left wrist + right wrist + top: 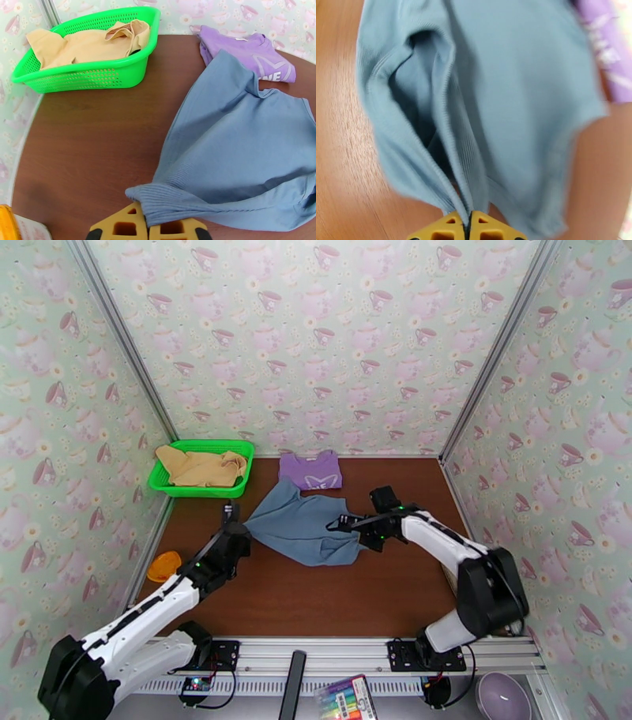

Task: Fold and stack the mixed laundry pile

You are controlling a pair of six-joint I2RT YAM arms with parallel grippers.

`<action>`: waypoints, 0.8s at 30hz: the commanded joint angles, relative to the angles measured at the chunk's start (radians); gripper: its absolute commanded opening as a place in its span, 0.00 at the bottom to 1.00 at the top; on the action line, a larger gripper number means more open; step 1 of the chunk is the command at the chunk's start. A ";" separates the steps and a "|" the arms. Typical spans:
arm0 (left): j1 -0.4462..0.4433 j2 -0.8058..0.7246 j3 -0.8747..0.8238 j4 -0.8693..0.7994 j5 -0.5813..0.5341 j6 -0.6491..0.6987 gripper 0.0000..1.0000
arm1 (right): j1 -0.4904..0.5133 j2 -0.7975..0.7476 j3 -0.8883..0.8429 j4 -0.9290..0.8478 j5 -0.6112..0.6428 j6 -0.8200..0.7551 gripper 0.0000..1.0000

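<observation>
Left fingers (136, 228): clenched on ribbed corner of slate-blue shirt (304, 528).
Right fingers (454, 229): clenched on shirt's opposite edge.
Shirt: spread mid-counter (316, 595), btwn both arms.
Purple T-shirt (310, 471): folded at back, shirt's far tip touching it.
Tan garment (201, 466): in green basket (193, 491), far left.

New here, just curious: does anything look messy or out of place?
The slate-blue cloth shirt lies rumpled, pinched by left gripper and right gripper; the tan-yellow garment sits crumpled in the green plastic mesh basket.
</observation>
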 commanded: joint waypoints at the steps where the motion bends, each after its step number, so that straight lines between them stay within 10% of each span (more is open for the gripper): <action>1: 0.043 -0.017 0.156 -0.081 0.003 0.057 0.00 | -0.047 -0.209 0.089 0.002 0.082 0.043 0.00; 13: 0.117 -0.060 0.830 -0.468 0.275 0.067 0.00 | -0.086 -0.640 0.270 0.075 0.309 0.115 0.00; 24: 0.123 0.192 1.078 -0.537 0.460 0.136 0.00 | -0.137 -0.422 0.360 0.203 0.352 0.139 0.00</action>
